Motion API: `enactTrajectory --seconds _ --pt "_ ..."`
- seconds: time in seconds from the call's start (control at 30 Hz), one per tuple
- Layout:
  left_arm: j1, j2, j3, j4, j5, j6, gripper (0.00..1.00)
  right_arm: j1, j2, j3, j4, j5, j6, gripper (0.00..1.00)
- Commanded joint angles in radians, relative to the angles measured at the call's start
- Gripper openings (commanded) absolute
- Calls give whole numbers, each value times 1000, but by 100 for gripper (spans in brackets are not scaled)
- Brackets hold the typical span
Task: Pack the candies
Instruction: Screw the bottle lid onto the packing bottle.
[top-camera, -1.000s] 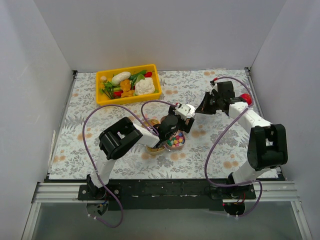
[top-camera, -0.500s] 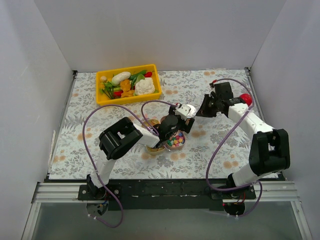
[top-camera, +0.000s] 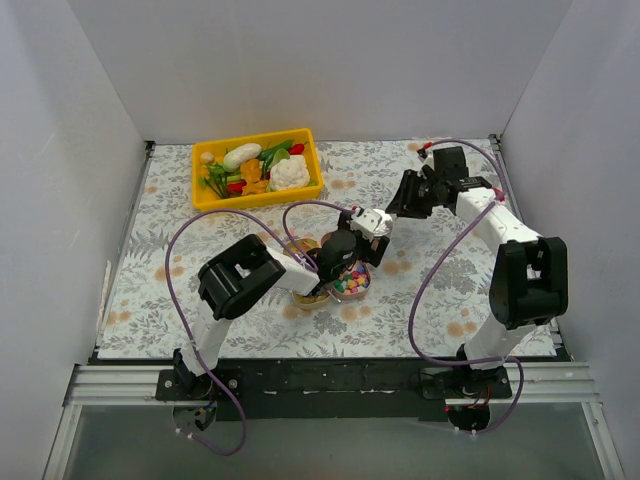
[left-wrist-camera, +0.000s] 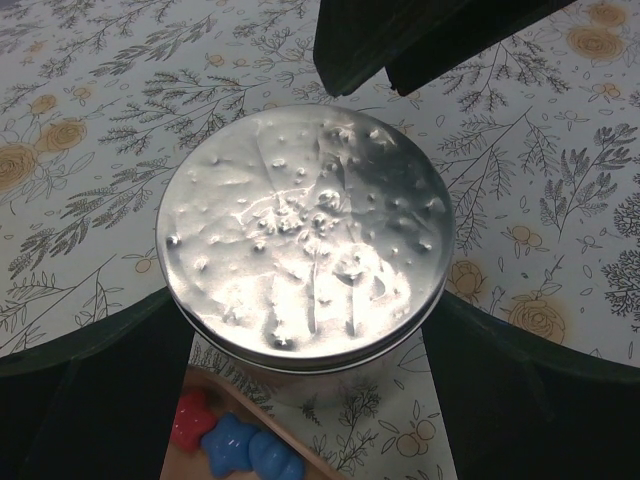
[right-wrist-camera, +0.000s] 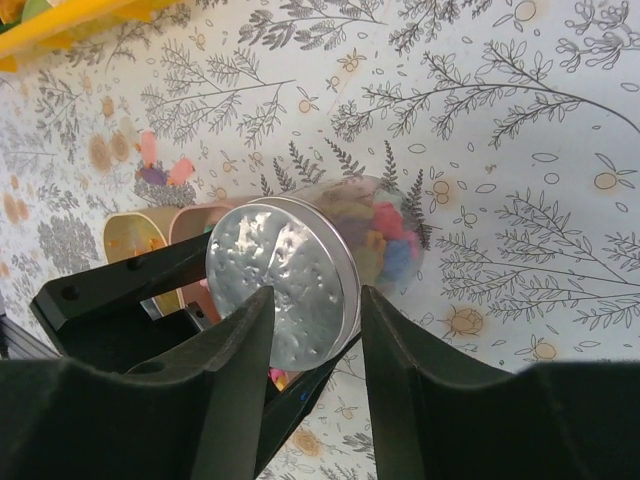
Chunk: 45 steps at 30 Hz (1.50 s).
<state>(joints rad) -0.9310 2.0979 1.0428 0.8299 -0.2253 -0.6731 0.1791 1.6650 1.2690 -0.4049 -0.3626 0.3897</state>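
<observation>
Currently, the left end effector (left-wrist-camera: 310, 365) is clamped on a clear jar (right-wrist-camera: 405, 215), held tilted above the floral desk (top-camera: 160, 290) at centre. Candies (right-wrist-camera: 390, 248) lie inside the jar, behind its dimpled metal lid (right-wrist-camera: 280, 285). More fill a bowl (left-wrist-camera: 262, 418) on the near side. The right end effector (right-wrist-camera: 314, 320) stands apart, its fingers flanking the lid; contact cannot be determined.

Bright, even overhead light; soft, faint shadows on the floral cloth (top-camera: 150, 290); mottled glare on the silver lid (left-wrist-camera: 305, 235); wrist-view foregrounds dark, slightly blurred
</observation>
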Motion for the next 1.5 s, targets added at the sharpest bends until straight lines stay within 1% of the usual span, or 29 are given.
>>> enactTrajectory --seconds 0.0,0.17,0.23,0.27,0.3,0.37,0.53,0.67,0.77,1.27,1.43,1.47 --pt "-17 13 -23 -176 35 -22 85 2 9 -8 18 -64 -22 49" --pt "-19 14 -20 -175 40 -22 85 0 36 -10 23 -119 -18 49" --pt "-20 14 -18 -175 41 -22 85 0 59 -3 17 -140 -20 42" --pt "-22 14 -18 -175 41 -22 85 0 65 -3 17 -142 -20 37" --pt "-20 14 -18 -175 41 -19 85 0 74 -2 9 -144 -20 30" --pt "-22 14 -21 -173 40 -20 85 0 79 -8 8 -145 -25 26" --pt "-20 17 -17 -175 38 -19 85 0 72 -34 8 -134 -25 20" --pt "-22 25 -13 -179 35 -16 85 2 44 -71 12 -128 -17 8" --pt "-22 28 -9 -181 35 -17 85 3 24 -98 9 -136 -12 1" --pt "-25 45 5 -183 37 -17 85 57 -57 -207 9 -164 -2 1" --pt "-25 47 5 -183 38 -20 85 62 -65 -186 -2 -115 -3 1" --pt "-25 45 3 -183 38 -19 85 62 -67 -159 -20 -70 -3 2"
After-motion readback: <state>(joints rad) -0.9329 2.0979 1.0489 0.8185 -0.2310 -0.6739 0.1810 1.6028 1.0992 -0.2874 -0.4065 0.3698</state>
